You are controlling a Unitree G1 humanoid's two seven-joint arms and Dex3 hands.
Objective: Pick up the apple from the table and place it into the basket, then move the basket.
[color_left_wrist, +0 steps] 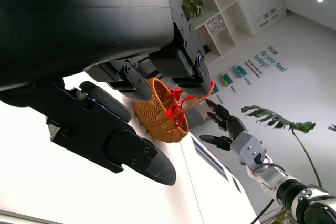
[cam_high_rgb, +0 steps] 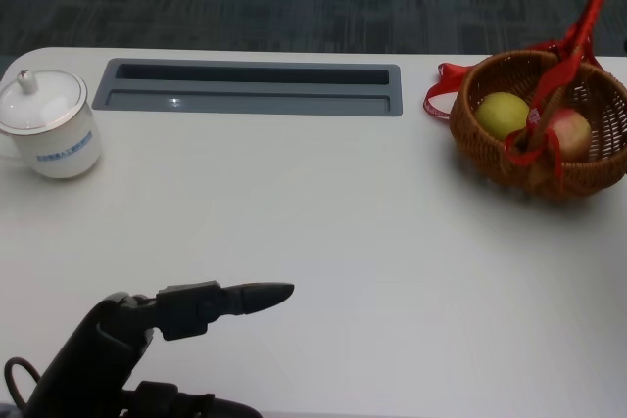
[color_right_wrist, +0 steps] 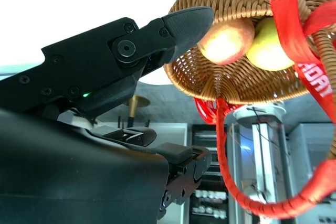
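The wicker basket [cam_high_rgb: 519, 171] with a red ribbon handle [cam_high_rgb: 578, 36] stands at the table's far right. Inside it lie a yellow-green apple [cam_high_rgb: 502, 113] and a reddish apple [cam_high_rgb: 569, 132]. My left hand [cam_high_rgb: 196, 315] hovers low at the near left, one finger stretched toward the right, holding nothing. The left wrist view shows the basket [color_left_wrist: 160, 114] beyond my left hand [color_left_wrist: 110, 140], and my right hand [color_left_wrist: 227, 127] raised past it with fingers spread. In the right wrist view my right hand [color_right_wrist: 121, 61] is empty, a fingertip close to the rim of the basket [color_right_wrist: 236, 82], both apples inside.
A white lidded cup [cam_high_rgb: 44, 126] stands at the far left of the table. A grey recessed cable slot [cam_high_rgb: 250, 87] runs along the back. The white tabletop [cam_high_rgb: 323, 232] lies between my left hand and the basket.
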